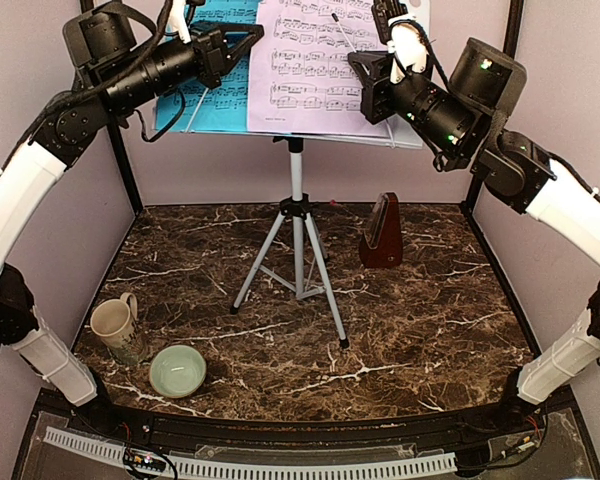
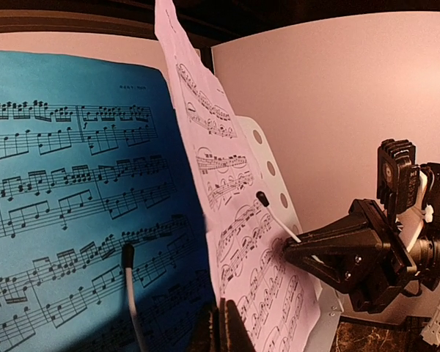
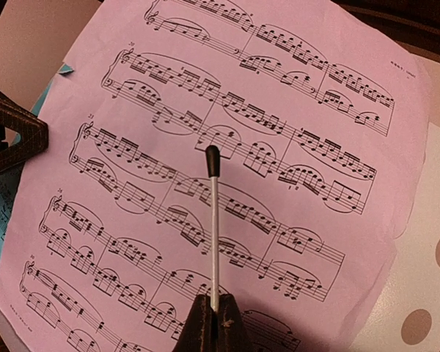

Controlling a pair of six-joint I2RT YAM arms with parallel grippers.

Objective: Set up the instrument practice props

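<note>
Standing in the middle of the dark brown marble table, the silver tripod music stand carries two pages on its white perforated desk: the blue sheet-music page on the left and the pink sheet-music page on the right, overlapping the blue one's edge. The left hand is clamped, fingers together, on the pink page's left edge. The right hand is closed tight on a thin white rod with a black tip, which lies across this page. The small dark-red pyramid metronome stands upright on the table, right of the tripod legs. Near the front left corner stand a beige mug and, just beside it, a pale green bowl.
</note>
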